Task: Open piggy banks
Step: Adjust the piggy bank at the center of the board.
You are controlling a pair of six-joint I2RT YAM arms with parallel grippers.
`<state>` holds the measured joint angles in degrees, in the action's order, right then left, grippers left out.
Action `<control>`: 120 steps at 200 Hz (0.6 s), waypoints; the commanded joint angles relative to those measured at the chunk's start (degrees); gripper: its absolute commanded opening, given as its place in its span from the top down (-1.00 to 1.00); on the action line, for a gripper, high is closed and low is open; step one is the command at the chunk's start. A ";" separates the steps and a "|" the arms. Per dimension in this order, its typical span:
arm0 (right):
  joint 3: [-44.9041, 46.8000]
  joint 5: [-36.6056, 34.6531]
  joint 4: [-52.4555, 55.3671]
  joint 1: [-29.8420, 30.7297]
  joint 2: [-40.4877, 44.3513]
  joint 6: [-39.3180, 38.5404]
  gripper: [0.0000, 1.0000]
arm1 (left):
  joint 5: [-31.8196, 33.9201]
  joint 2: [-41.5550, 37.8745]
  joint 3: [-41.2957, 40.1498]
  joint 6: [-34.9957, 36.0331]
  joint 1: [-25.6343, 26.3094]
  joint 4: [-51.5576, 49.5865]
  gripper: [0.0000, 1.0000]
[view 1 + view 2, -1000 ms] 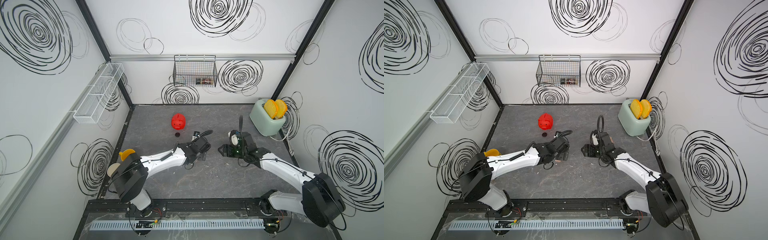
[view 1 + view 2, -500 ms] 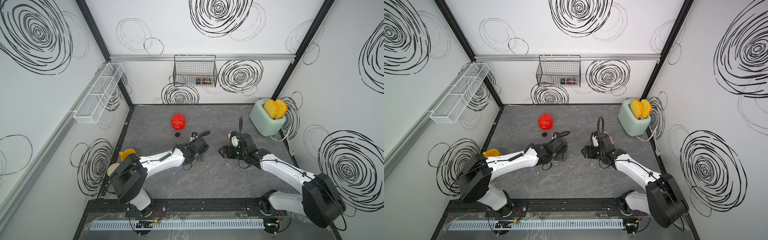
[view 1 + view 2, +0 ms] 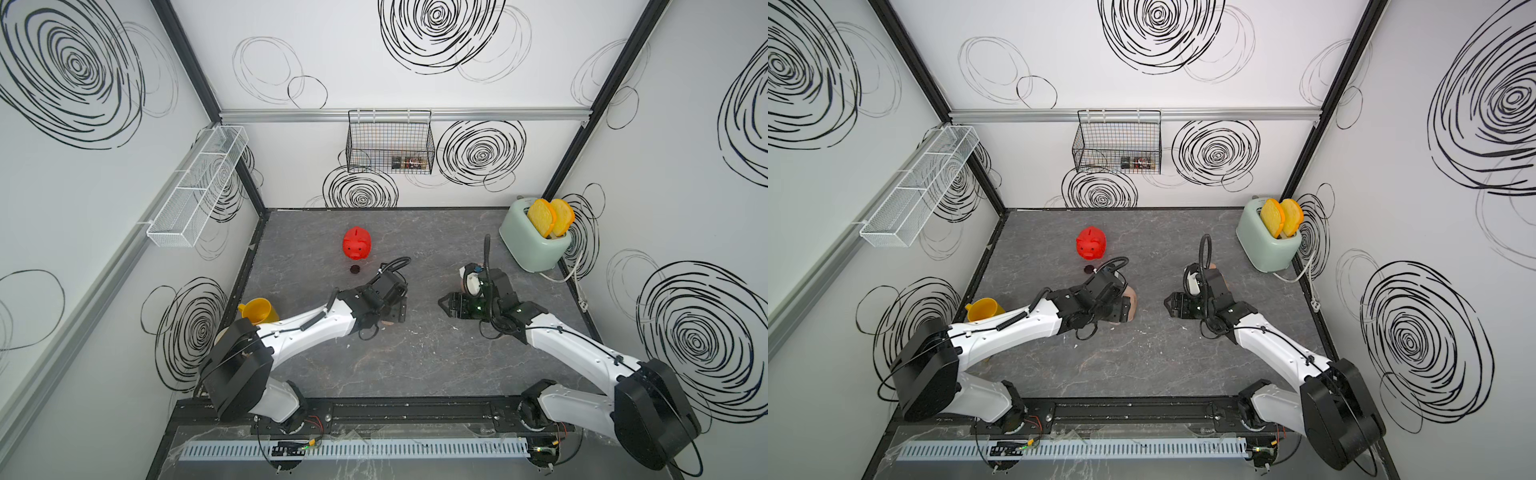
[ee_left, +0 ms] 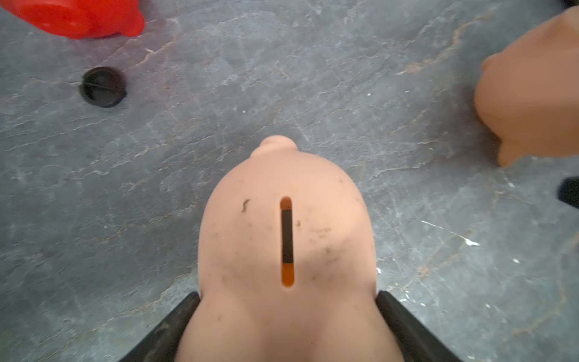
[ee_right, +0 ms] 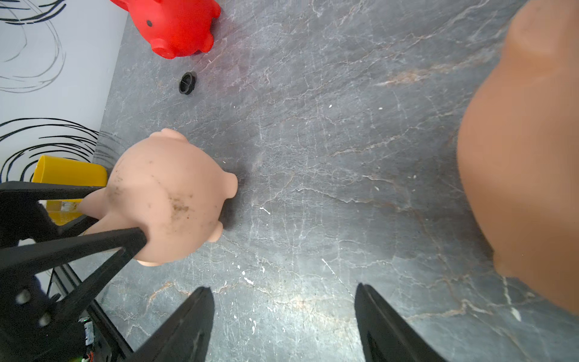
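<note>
My left gripper (image 4: pixel 287 296) is shut on the pale pink piggy bank (image 4: pixel 286 238), one black finger (image 5: pixel 138 239) pressed on each flank, the coin slot facing the wrist camera. In a top view the pink pig (image 3: pixel 1131 303) peeks out from under the left gripper (image 3: pixel 1123 309). The red piggy bank (image 3: pixel 356 244) stands farther back, with a loose black plug (image 3: pixel 355 269) on the table in front of it. The peach-tan piggy bank (image 5: pixel 526 156) sits close beside my right gripper (image 5: pixel 283 288), which is open over bare table.
A mint toaster (image 3: pixel 532 241) with two toast slices stands at the back right. A yellow cup (image 3: pixel 257 311) sits by the left wall. A black wire basket (image 3: pixel 390 145) hangs on the back wall and a white wire shelf (image 3: pixel 199 187) on the left wall.
The left arm has drawn back a little to the left and its gripper has tilted. The right arm has scarcely moved.
</note>
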<state>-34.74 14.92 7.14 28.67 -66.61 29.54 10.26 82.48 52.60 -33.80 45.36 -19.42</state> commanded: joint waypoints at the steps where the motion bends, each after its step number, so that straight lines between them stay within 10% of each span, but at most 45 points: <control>1: 0.62 0.41 -1.49 -0.30 1.87 0.30 -0.54 | -10.26 -3.79 -2.72 1.23 -2.11 9.58 -0.55; 23: 0.40 1.12 -2.81 -0.34 2.51 0.23 -0.60 | -19.41 -5.67 -6.76 -0.69 -5.15 16.75 -0.53; 36: -0.32 3.29 -2.87 -0.40 3.01 0.16 -1.00 | -24.62 -6.55 -9.61 -2.46 -6.80 21.69 -0.52; 120: 7.89 6.77 -13.36 -2.13 10.55 1.77 -0.95 | -40.74 -3.05 -23.23 -15.56 -11.44 54.45 -0.46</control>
<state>-27.59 19.53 -3.33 26.83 -57.17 30.50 -24.73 77.91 30.72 -44.45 34.33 18.37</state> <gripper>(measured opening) 0.975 0.843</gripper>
